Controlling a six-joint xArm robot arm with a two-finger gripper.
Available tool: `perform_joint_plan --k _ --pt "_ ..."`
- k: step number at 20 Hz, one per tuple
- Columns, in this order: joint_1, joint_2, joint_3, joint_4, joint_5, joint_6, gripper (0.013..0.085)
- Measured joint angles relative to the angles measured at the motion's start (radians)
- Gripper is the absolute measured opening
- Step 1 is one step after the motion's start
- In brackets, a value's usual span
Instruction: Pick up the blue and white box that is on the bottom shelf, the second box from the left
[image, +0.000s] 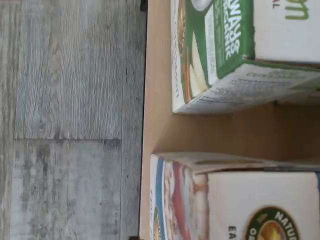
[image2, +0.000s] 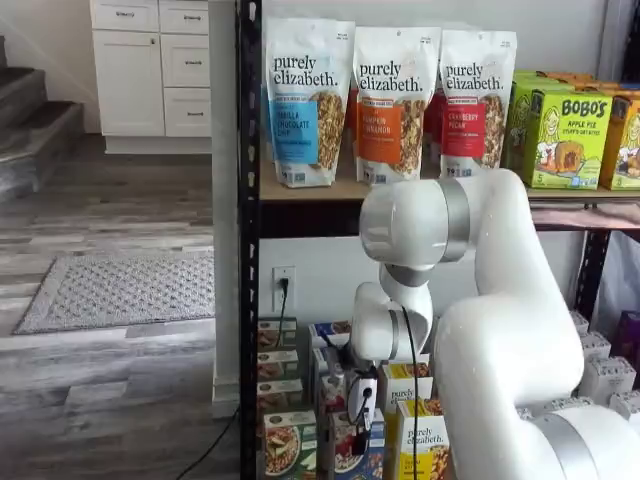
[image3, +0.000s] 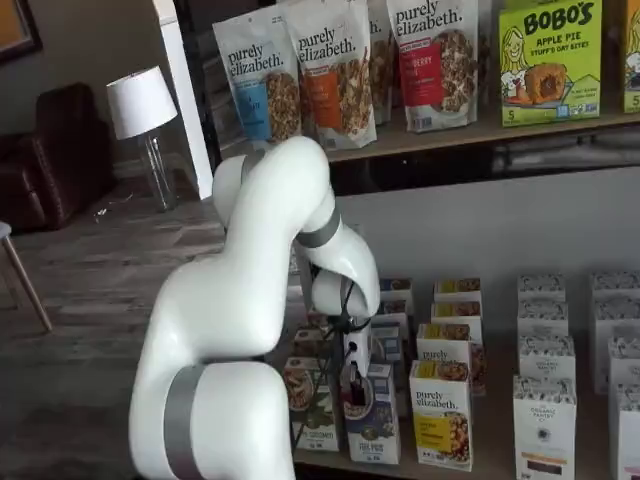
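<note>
fingers (image3: 352, 383) spread wide, empty, above the blue and white box (image3: 372, 425) on the bottom shelf (image3: 480, 462)

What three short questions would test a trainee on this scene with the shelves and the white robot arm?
1. True or false: the small blue and white cardboard box stands on the upper shelf among the tall pouches.
2. Fill in: in the front row, between the green and white box and the yellow and white box, stands the ____ and white box.
3. Where is the white gripper with black fingers? A: low, at the blue and white box. B: at the pouches. C: over the rug.

Key: 1 false; 2 blue; 3 A.
</note>
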Motion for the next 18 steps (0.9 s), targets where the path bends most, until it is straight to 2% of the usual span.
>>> perform_joint_plan --k 5,11,13,14,15,18 --pt "-0.003 0.000 0.002 -0.006 -0.004 0.002 0.0850" --pt "-0.010 -0.005 0.003 0.011 0.006 -0.019 0.0850" --pt "-0.011 -0.006 0.002 0.013 0.014 -0.022 0.0770" --pt "-0.011 -0.007 0.002 0.013 0.016 -0.022 0.0770" --pt "-0.011 -0.007 0.002 0.012 0.016 -0.022 0.0730" --pt "-0.011 -0.008 0.002 0.008 0.017 -0.018 0.0690"
